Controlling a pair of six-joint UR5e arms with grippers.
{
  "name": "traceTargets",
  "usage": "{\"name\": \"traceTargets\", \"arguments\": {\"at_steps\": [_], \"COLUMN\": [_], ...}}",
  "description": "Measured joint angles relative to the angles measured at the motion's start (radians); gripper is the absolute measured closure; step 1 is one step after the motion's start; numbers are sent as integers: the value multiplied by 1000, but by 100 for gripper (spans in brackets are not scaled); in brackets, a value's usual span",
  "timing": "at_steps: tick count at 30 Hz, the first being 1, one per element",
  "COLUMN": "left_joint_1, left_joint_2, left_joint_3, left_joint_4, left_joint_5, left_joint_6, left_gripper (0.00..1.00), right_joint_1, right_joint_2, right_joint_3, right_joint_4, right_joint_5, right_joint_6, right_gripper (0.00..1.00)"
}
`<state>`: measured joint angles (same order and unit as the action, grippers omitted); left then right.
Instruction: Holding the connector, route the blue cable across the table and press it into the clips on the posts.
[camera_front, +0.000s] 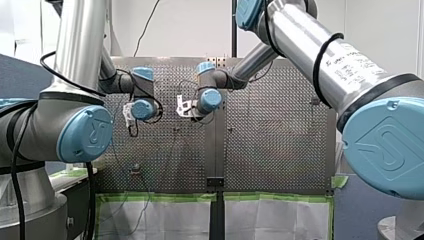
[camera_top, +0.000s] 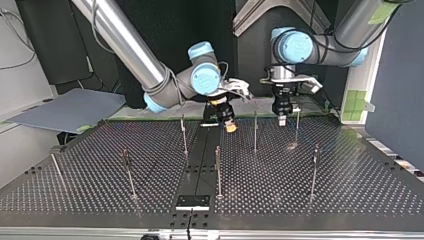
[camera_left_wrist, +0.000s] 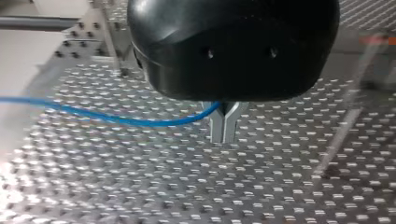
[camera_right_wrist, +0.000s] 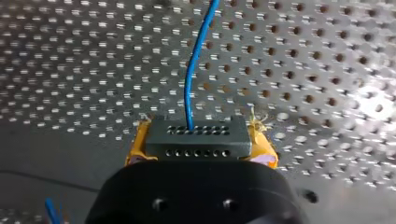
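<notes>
Both grip: left gripper (camera_left_wrist: 224, 136) pinches blue cable (camera_left_wrist: 116, 120); right gripper (camera_right_wrist: 200, 140) (yellow pads (camera_right_wrist: 136, 147)) clamps connector (camera_right_wrist: 197, 135).

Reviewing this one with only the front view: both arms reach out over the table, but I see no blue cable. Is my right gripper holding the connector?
Observer: Yes. The right wrist view shows my right gripper shut on the black connector, with its yellow pads at the connector's ends.
Operator: And what is my left gripper doing?
Observer: The left wrist view shows my left gripper with its metal fingers shut on the blue cable, well above the table.
</notes>
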<state>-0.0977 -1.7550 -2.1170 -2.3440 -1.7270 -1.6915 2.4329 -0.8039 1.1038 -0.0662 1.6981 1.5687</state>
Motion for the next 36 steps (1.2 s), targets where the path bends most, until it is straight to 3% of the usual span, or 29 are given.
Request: {"name": "traceTargets", "arguments": {"at_steps": [9, 21, 26, 36], "left_joint_1": [8, 8, 8, 9], "left_joint_2": [-40, -96, -137, -152], "left_joint_3": [-77, -168, -154, -79], "left_joint_4": [77, 165, 191, 155], "left_joint_5": [8, 79, 97, 119], "left_joint_6": [-11, -13, -18, -21], "left_gripper": [100, 100, 100, 100], "right_joint_1": [7, 6, -4, -34], "right_joint_2": [-1, -1, 0, 1], "right_joint_3": [43, 81, 83, 83], "right_joint_4": [0, -1, -3, -12], "right_joint_5": [2, 4, 1, -4], "right_joint_6": [-4, 2, 9, 24], "right_gripper": [100, 100, 100, 100]}}
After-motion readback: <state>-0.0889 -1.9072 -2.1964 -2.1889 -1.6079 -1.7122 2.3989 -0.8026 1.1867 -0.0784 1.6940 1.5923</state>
